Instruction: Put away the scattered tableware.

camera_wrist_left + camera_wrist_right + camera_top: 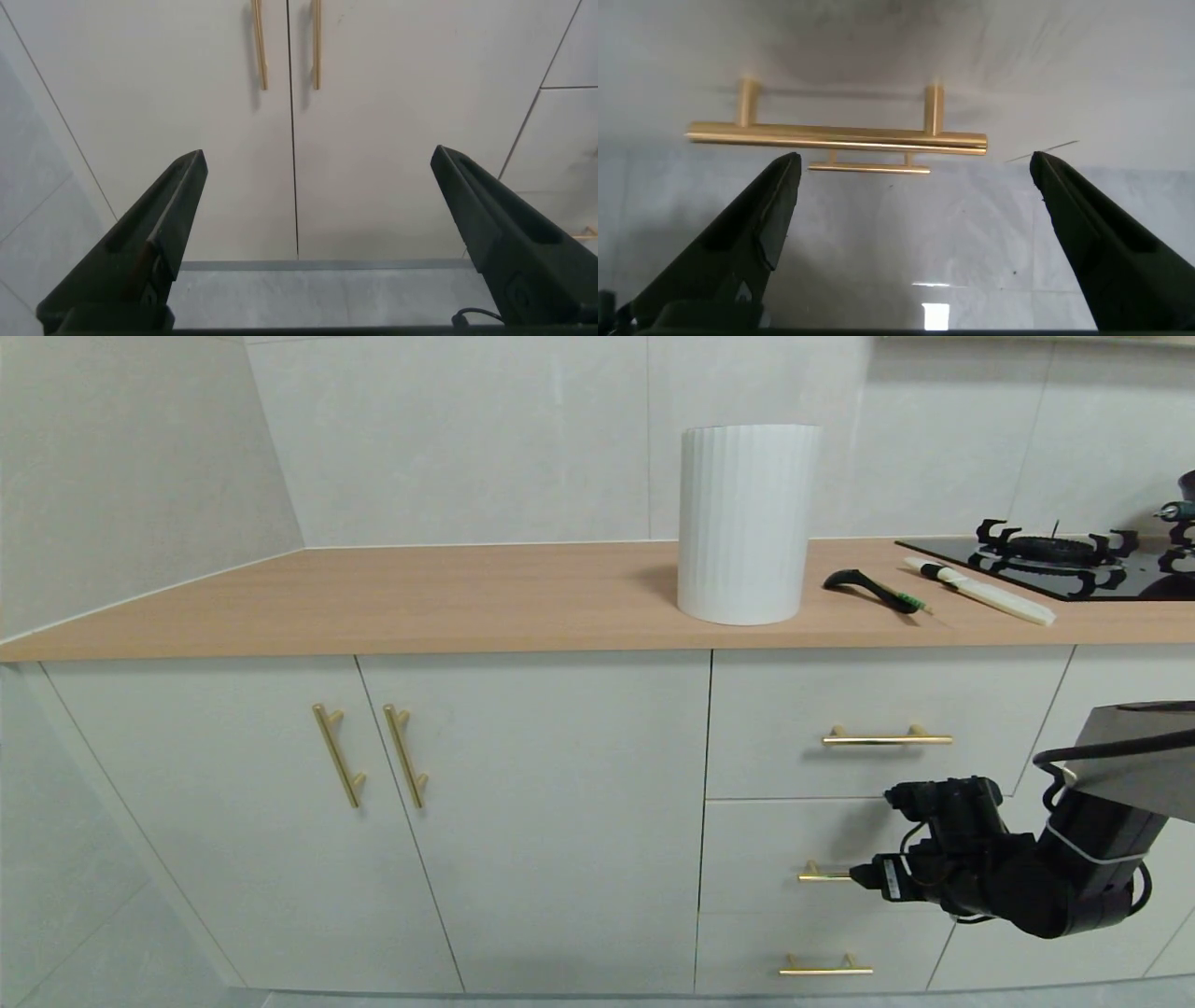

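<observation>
The black spoon (873, 588) and the knife (980, 590) lay on the counter (420, 597) near its front edge, toward the right end and just beside the stove (1055, 560). Neither was held. The right gripper (864, 875) sat low at the middle drawer (766, 840) of 3, its jaws spread wide and empty. The gold handle (836, 138) crossed the gap ahead of them, and we could not tell whether it touched.

We judged that opening this drawer was the step in hand. The jaws should pass around the bar between its 2 posts, close firmly, then pull straight out and level so the bar did not slip.

The left gripper (318, 163) hung wide open and empty before the 2 cupboard doors (523, 821). The tall white canister (744, 523) stood just left of the spoon. Its inside was hidden from us, as was the inside of the 3 shut drawers.
</observation>
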